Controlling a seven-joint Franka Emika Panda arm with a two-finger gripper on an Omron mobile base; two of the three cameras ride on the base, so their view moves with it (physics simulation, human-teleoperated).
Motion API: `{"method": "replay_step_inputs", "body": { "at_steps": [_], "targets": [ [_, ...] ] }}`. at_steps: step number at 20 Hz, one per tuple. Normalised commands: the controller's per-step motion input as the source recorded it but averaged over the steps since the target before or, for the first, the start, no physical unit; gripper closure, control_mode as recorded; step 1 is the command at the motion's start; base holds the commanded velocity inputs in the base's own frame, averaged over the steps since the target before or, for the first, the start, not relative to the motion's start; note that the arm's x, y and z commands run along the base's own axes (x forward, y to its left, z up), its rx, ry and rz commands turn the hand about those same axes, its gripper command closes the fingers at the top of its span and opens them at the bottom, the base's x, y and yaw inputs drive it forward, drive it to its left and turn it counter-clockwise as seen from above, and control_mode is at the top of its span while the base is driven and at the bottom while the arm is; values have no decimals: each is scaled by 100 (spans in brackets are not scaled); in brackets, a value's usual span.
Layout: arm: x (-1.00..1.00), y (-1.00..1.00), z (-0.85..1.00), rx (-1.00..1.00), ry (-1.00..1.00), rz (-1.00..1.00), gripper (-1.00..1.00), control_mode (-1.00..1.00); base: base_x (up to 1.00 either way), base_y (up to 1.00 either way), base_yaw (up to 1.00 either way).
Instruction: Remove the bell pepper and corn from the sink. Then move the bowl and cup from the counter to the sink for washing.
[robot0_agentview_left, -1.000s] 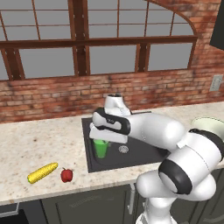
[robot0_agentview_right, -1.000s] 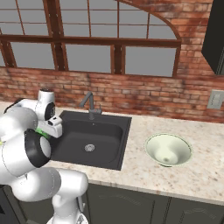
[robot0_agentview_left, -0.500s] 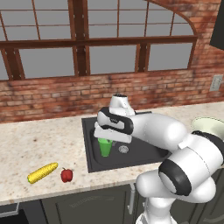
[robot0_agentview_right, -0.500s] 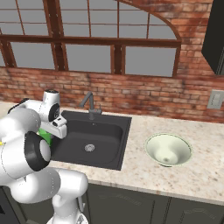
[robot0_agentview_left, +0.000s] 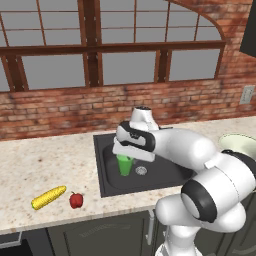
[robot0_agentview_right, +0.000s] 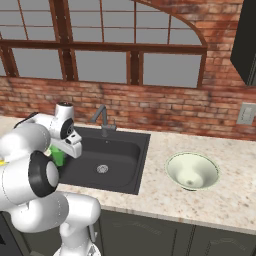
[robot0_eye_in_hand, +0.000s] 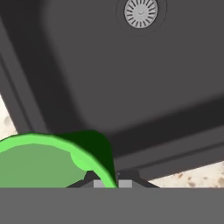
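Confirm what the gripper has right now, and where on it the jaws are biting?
The gripper holds the green cup by its rim, jaws closed across the wall at the lip, one inside and one outside. The cup hangs over the sink.

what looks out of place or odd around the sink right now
Nothing stands out. The gripper is shut on the rim of the upright cup over the sink. The corn and bell pepper lie on the counter; the bowl sits upright.

Speckled beige worktop (robot0_agentview_left: 45, 165): corn (robot0_agentview_left: 48, 197) and pepper (robot0_agentview_left: 76, 200) at lower left; bowl (robot0_agentview_right: 192, 171) at right, beside the sink (robot0_agentview_right: 125, 160).
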Motion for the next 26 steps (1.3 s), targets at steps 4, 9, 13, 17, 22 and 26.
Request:
{"method": "replay_step_inputs", "body": {
  "at_steps": [4, 9, 13, 17, 22, 26],
  "targets": [
    [8, -20, -6, 0, -5, -6, 100, -100, 0, 0, 0],
    [11, -16, -10, 0, -8, -7, 100, -100, 0, 0, 0],
    [13, -15, -13, 0, -5, -4, 100, -100, 0, 0, 0],
    [15, -4, -16, 0, -2, -3, 100, -100, 0, 0, 0],
    [21, 0, -16, 0, 0, -3, 100, -100, 0, 0, 0],
    [23, 0, -15, 0, 0, 0, 100, -100, 0, 0, 0]
  ]
}}
